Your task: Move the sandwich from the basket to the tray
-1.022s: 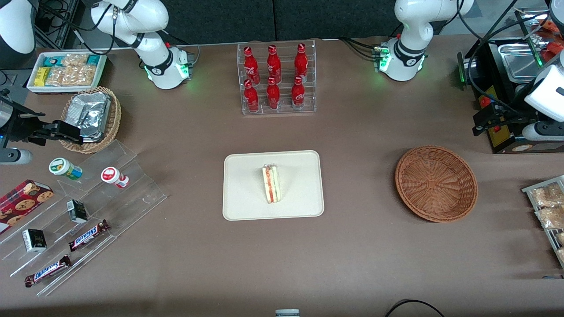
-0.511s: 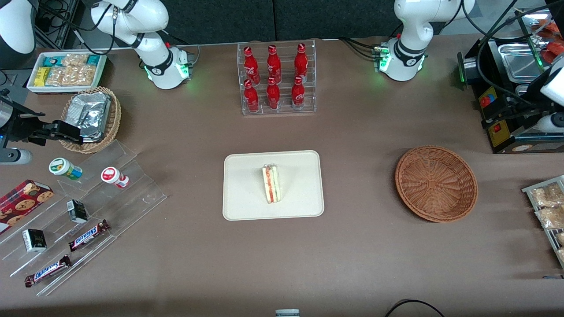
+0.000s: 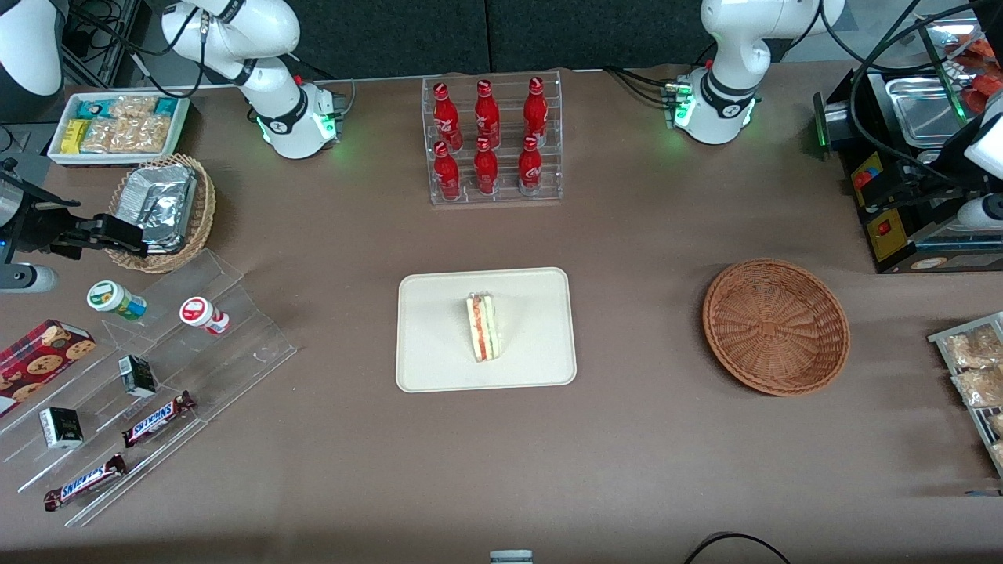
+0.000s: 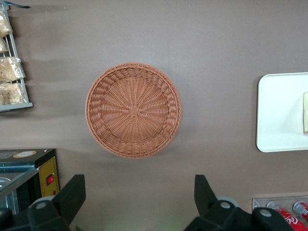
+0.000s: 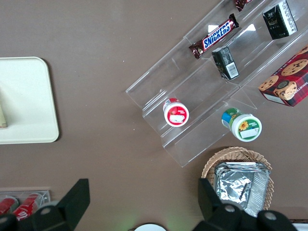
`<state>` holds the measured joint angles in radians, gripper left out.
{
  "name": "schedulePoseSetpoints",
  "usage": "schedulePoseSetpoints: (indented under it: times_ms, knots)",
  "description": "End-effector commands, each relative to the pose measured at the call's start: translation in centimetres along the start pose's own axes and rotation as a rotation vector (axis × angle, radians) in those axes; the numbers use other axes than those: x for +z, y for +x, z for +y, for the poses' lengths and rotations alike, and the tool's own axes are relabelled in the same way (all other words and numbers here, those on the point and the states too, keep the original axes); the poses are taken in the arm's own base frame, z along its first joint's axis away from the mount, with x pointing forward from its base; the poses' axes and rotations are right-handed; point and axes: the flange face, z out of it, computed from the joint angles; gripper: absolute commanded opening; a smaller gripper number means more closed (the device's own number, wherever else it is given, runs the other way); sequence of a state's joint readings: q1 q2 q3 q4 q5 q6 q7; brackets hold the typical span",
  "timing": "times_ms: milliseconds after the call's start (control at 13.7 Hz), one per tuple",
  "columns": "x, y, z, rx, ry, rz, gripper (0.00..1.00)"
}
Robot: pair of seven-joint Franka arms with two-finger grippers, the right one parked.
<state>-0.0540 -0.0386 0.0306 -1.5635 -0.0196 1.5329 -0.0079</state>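
The sandwich [image 3: 483, 327], a cream wedge with red and green filling, lies on the middle of the cream tray [image 3: 431, 352]. Its edge and the tray [image 4: 281, 113] also show in the left wrist view. The reddish-brown wicker basket [image 3: 776, 326] stands empty, beside the tray toward the working arm's end; it shows from above in the left wrist view [image 4: 133, 109]. My left gripper [image 4: 137, 197] is open and empty, high above the table. It hangs over bare table farther from the front camera than the basket, in front of the black machine [image 3: 893, 192].
An acrylic rack of red bottles [image 3: 490, 141] stands farther from the camera than the tray. A black machine [image 3: 901, 227] and a rack of snack bags [image 3: 972, 368] sit at the working arm's end. A tan basket of foil packets [image 3: 161, 207] and acrylic steps with snacks [image 3: 157, 376] lie toward the parked arm's end.
My left arm has moved only slightly. The sandwich, tray and basket have not moved.
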Motion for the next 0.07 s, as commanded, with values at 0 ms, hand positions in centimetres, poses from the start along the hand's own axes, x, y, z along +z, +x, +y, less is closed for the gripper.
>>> schedulePoseSetpoints:
  times_ms: [0]
  knots:
    - [-0.87, -0.19, 0.95, 0.018, 0.018, -0.002, 1.00]
